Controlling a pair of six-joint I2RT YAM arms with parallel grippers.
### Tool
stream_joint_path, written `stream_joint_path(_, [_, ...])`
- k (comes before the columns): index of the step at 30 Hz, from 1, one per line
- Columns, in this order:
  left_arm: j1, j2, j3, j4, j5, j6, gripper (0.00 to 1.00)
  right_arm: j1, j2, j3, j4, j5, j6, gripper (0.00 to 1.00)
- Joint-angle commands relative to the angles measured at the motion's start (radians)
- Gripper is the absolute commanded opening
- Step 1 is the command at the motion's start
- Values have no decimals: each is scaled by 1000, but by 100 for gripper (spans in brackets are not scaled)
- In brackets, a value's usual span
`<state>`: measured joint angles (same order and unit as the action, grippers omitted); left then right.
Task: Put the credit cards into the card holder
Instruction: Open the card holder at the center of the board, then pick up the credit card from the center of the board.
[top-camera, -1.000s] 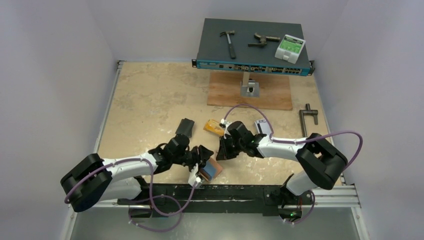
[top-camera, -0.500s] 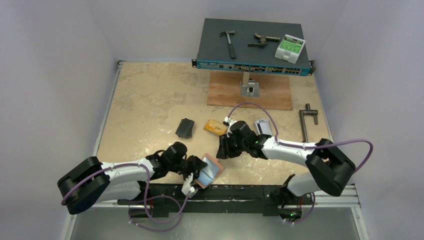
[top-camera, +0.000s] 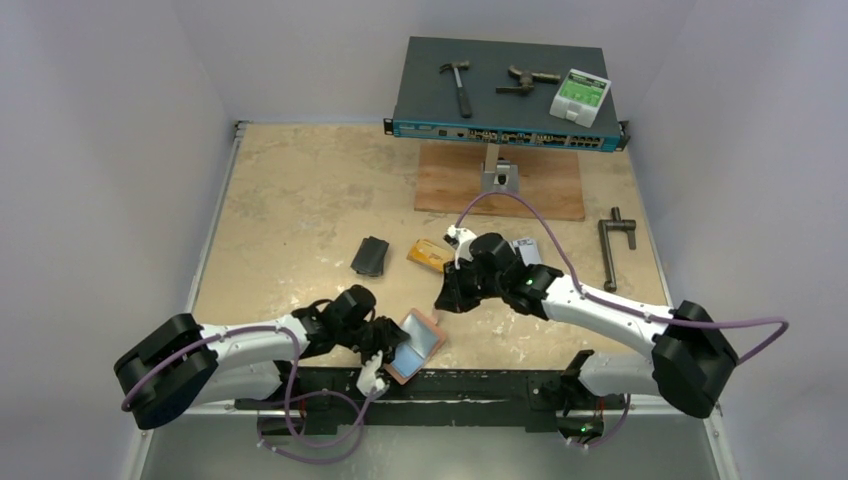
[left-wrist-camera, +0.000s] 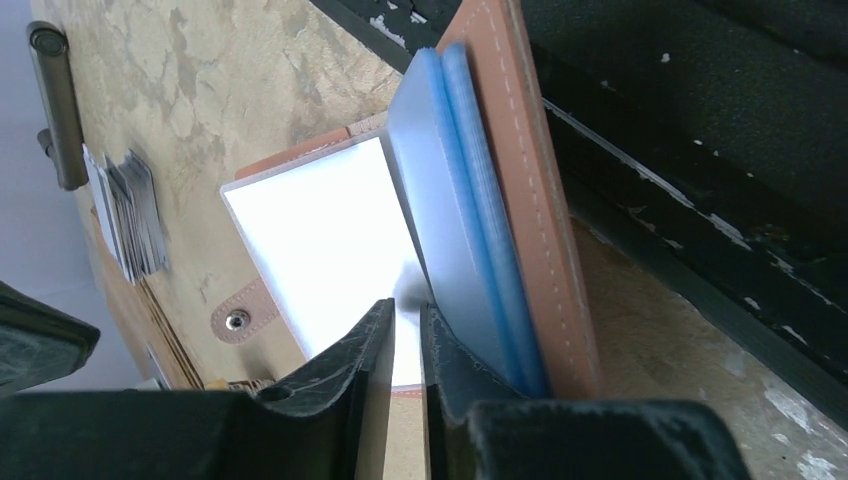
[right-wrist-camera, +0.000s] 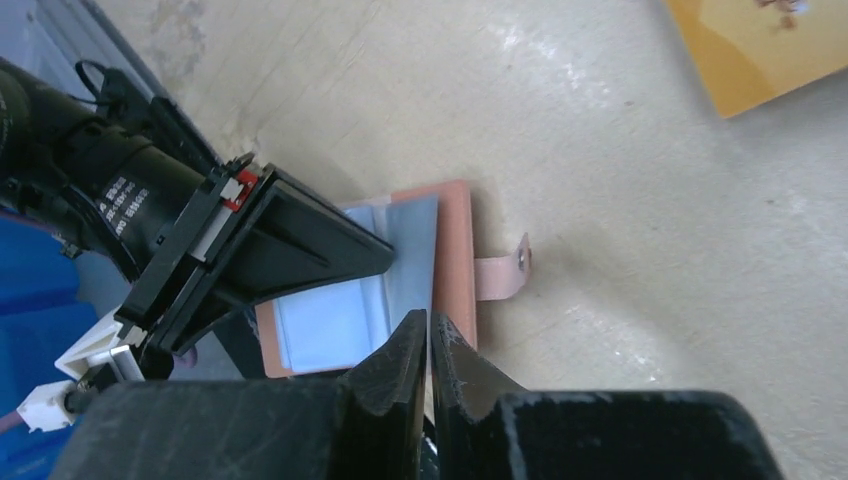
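Note:
The salmon-pink card holder (top-camera: 420, 345) lies open at the table's near edge, its cover (left-wrist-camera: 530, 200) tilted up beside blue-grey sleeves. My left gripper (top-camera: 388, 345) reaches into the fold. Its jaws (left-wrist-camera: 407, 305) are shut to a thin slit on the edge of an inner sleeve. My right gripper (top-camera: 441, 303) hovers shut and empty just beyond the holder's far corner (right-wrist-camera: 455, 250). Black credit cards (top-camera: 371, 256), orange-gold ones (top-camera: 430, 253) and silver ones (top-camera: 525, 250) lie farther back, the silver ones partly behind the right arm.
A network switch (top-camera: 505, 95) on a stand at the back carries a hammer (top-camera: 458, 85), a metal tool (top-camera: 528, 80) and a white-green device (top-camera: 580, 95). A wooden board (top-camera: 500, 180) lies under it. A metal T-handle (top-camera: 612, 245) lies at the right. A black rail (top-camera: 480, 385) runs along the near edge.
The card holder stayed open and tilted up. My left gripper drew back toward the near edge with it. The right arm's elbow swung right; its gripper rose.

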<state>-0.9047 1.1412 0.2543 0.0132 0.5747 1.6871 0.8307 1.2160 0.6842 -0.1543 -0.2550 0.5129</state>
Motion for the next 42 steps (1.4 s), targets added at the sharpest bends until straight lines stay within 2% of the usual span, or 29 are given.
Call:
stream_joint_path(1, [-2,1,20,-135,34,40,17,20,47,47,41,-176,-81,4])
stream_joint_path(5, [-2,7,15,-148,37,81,18,22,119,73,58,-265,-110,0])
stream_joint_path(10, [-2,24,15,-127,19,123,18,22,204,70,97,-337,-118,0])
stream_joint_path(16, [-2,38,-4,20,-28,164,16,22,363,149,39,-348,-152,0])
stream_joint_path(25, [-2,-41,-108,303,-147,180,18,22,508,163,-25,-230,-143,0])
stream_joint_path(28, [-3,-102,-100,308,-207,93,30,21,499,120,-2,-108,-79,0])
stream_joint_path(31, [-2,-186,-70,287,-252,-13,37,22,455,61,32,-14,-21,0])
stream_joint_path(33, [-2,-249,-30,231,-284,-110,53,23,386,13,63,11,14,0])
stream_joint_path(35, [-2,-311,21,139,-318,-207,62,25,327,-19,82,23,34,0])
stream_joint_path(39, [-2,-409,122,-26,-407,-431,66,37,211,-23,73,70,47,0])
stream_joint_path(42, [-1,-451,187,-76,-493,-618,66,38,139,23,47,97,38,2])
